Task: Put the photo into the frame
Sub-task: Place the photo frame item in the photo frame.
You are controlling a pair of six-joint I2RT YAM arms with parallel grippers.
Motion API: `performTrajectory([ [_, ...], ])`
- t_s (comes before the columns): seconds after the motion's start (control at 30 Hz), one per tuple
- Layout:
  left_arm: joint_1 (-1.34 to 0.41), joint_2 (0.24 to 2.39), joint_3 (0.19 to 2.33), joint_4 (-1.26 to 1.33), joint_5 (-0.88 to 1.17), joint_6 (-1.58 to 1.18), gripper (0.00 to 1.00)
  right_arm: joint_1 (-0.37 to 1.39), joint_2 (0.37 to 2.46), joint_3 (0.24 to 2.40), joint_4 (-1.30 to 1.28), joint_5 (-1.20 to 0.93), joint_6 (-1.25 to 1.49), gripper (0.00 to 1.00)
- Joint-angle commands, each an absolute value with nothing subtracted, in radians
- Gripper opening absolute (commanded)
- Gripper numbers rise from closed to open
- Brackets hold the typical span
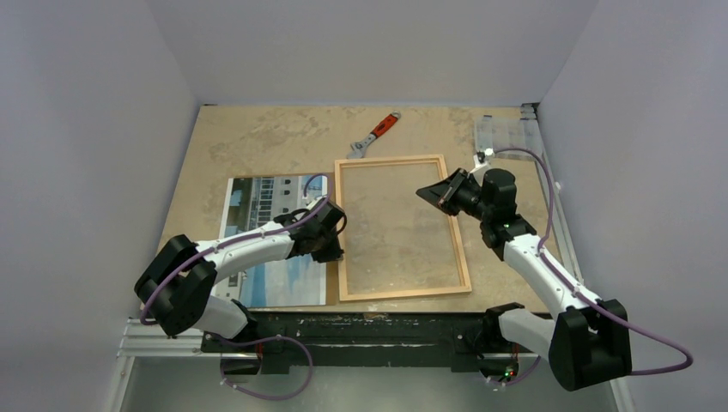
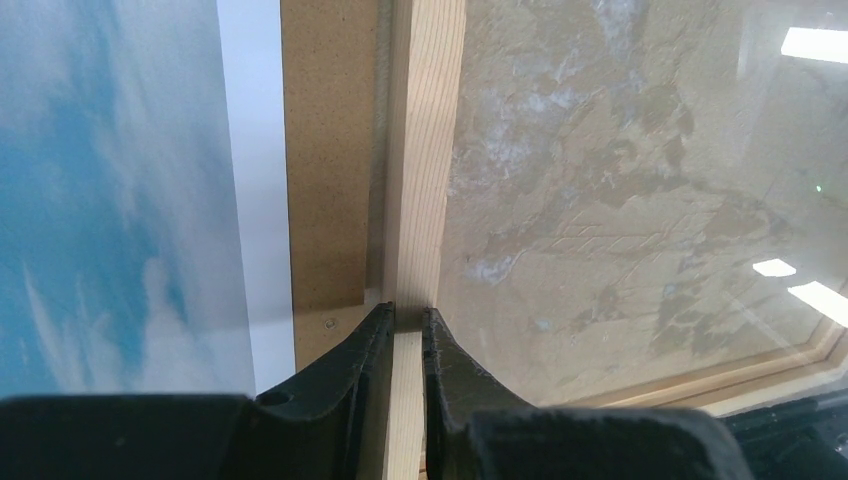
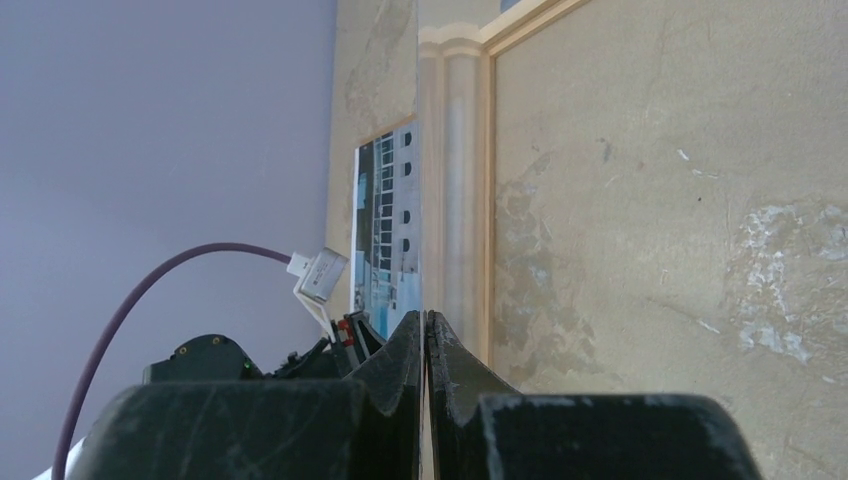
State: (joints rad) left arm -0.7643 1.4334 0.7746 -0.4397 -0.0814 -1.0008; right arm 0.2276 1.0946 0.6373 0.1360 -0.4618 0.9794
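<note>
Firstly, photo (image 1: 266, 245): it lay face up at the left on a brown backing board (image 2: 325, 200), just beside the frame (image 1: 402, 225) and not yet in it.
Left gripper (image 1: 333, 251): I saw its fingers (image 2: 365, 350) nearly closed, pinching the frame's left rail towards the near end.
Frame: it lay flat mid-table with the glazing raised, and the tabletop showed through.
Right gripper (image 1: 423, 193): its jaws were pressed together on the glazing's edge, and it hovered over the far right part of the frame.
Step, as I judged it: steadying or shifting the frame by that rail ahead of loading the photo.
How I would do it: keep the pinch square on the thin rail, move low and slow so the glazing stayed gripped, and keep the rail from riding onto the photo's edge.
Surface: a mottled tan table (image 1: 257, 142) held a red-handled wrench (image 1: 375, 135) at the far side and a clear plastic box (image 1: 506, 133) in the far right corner.
Room: plain pale walls (image 1: 360, 43) closed in three sides.
</note>
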Motion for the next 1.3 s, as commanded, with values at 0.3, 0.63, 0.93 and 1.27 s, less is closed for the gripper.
performTrajectory([
  [0.3, -0.769, 1.463, 0.778, -0.481, -0.104, -0.966, 0.14, 0.231, 1.115, 0.654, 0.085, -0.453, 1.007, 0.00],
  [0.63, -0.769, 1.462, 0.779, -0.488, -0.106, -0.966, 0.14, 0.229, 1.143, 0.706, 0.043, -0.454, 0.982, 0.00],
  [0.93, -0.769, 1.463, 0.784, -0.496, -0.107, -0.960, 0.13, 0.222, 1.209, 0.759, 0.002, -0.486, 0.956, 0.00],
  [1.27, -0.769, 1.463, 0.789, -0.501, -0.106, -0.957, 0.13, 0.221, 1.195, 0.729, -0.083, -0.415, 0.822, 0.00],
])
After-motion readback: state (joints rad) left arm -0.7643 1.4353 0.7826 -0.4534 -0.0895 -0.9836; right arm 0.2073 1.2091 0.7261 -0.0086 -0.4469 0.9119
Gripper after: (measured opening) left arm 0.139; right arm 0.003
